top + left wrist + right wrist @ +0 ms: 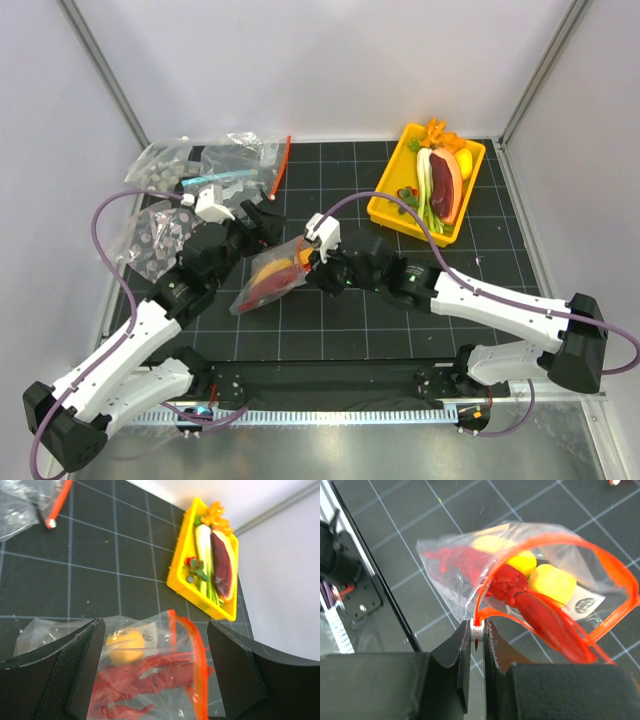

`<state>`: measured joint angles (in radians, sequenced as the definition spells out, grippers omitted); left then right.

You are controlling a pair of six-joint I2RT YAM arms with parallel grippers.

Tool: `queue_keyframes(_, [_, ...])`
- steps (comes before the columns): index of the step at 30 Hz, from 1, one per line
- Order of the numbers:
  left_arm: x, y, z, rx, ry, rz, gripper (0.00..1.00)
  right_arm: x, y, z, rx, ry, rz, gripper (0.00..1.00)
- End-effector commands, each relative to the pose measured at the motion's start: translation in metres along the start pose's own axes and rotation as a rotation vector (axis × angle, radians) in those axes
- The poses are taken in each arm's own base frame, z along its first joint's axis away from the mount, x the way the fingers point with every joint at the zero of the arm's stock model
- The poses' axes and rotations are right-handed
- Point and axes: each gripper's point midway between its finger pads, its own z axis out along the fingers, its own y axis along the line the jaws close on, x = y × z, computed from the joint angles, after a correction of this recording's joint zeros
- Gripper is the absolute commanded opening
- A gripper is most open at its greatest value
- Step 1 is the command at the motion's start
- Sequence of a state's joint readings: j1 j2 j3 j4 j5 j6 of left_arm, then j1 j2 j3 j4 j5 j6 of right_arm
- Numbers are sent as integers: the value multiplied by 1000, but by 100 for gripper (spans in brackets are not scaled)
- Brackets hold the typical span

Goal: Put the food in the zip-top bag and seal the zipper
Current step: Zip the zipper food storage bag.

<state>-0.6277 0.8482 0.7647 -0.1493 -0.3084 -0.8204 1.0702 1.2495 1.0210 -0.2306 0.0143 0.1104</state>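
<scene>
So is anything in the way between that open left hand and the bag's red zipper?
Nothing visible. The zipper shows unobstructed just beyond the open left hand, and the right hand only pinches its end.

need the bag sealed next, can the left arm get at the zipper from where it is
Probably yes. The left gripper has its jaws open, the zipper just ahead between them, nothing across it. The right gripper is shut on one end only, so the rest looks free.
</scene>
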Motion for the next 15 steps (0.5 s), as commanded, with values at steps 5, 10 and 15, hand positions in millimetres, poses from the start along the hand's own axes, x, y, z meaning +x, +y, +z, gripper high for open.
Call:
queue_keyframes(5, [8,-48,-11,216,96,204,88,-23,-13,-26,66,-68,11,1])
queue_keyframes(10, [30,-52,-10,255,122,348,91,-22,-28,-29,122,-70,76,1])
queue_keyframes(15, [43,-42,-11,312,25,444,88,-23,-42,-30,149,-89,168,1])
